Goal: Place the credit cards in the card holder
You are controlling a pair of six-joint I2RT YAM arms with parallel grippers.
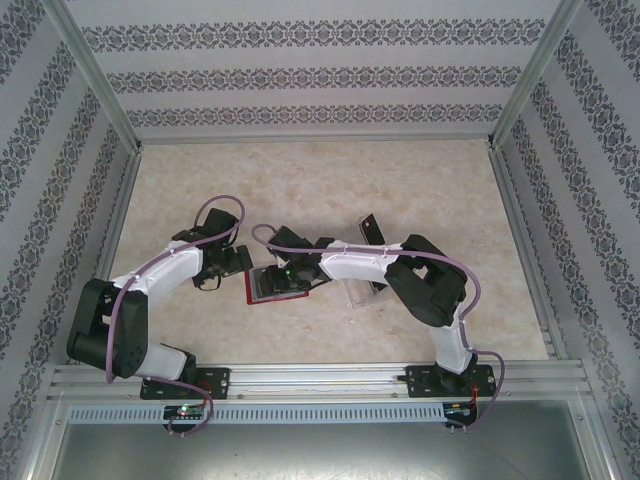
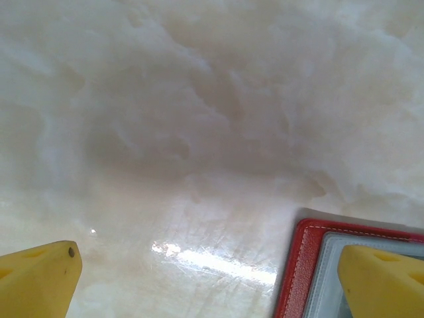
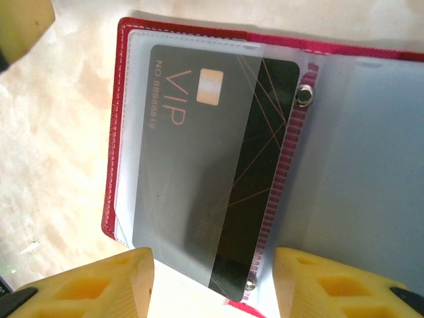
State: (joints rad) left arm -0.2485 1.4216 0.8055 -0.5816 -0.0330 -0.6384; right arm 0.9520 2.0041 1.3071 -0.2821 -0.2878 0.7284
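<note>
Both arms fold in toward the middle of the counter (image 1: 300,180). The left claw (image 2: 211,255) hangs spread wide at one corner of the single red card holder (image 1: 272,288), which lies open. The right claw (image 3: 213,260) hovers above it, jaws half parted, holding nothing. One credit card (image 3: 199,152) sits in the holder's clear pocket. A second card (image 1: 372,229) shows near the clear tray (image 1: 358,293).

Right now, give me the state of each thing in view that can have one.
wallet: open, flat on the table.
card: in the wallet, partly under a clear sleeve.
second card: outside the wallet.
left end effector: open, empty, one finger over the wallet's corner.
right end effector: open, above the card.
</note>
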